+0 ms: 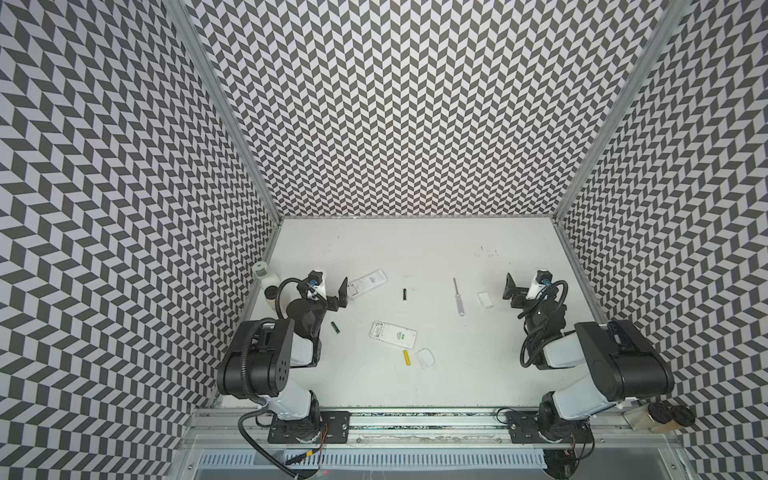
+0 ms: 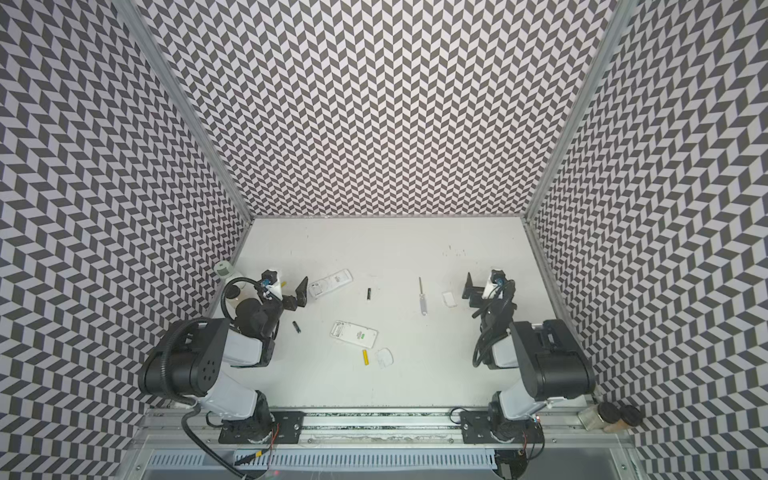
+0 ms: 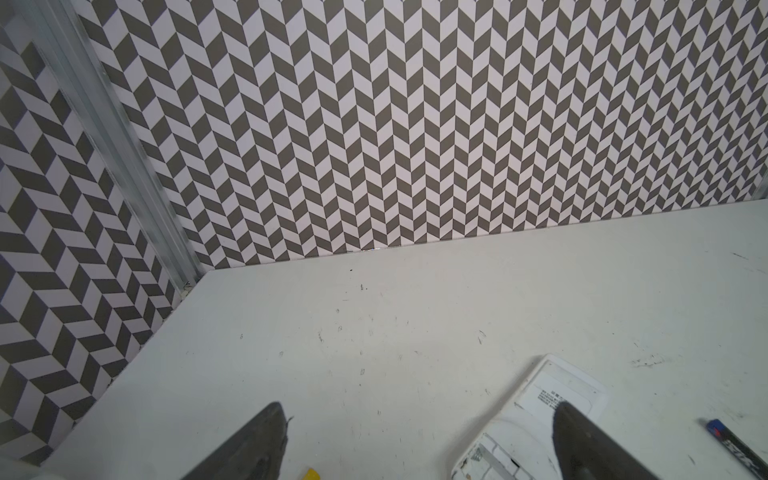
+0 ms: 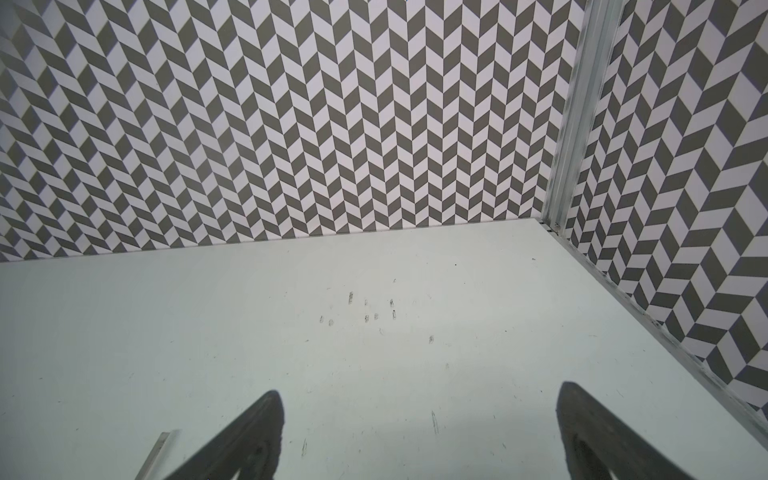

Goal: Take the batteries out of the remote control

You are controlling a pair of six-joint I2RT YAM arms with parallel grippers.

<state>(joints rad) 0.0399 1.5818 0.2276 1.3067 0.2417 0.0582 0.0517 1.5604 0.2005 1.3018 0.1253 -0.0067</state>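
Left gripper and right gripper stand wide open, gripping nothing; the left wrist view, unlike the right, shows 1 bright yellow cylindrical battery between its jaws.

My screwdriver lies flat on the white table, touching nothing. A white bottle stands by the left wall; two dark-lidded jars sit beyond the near right corner.
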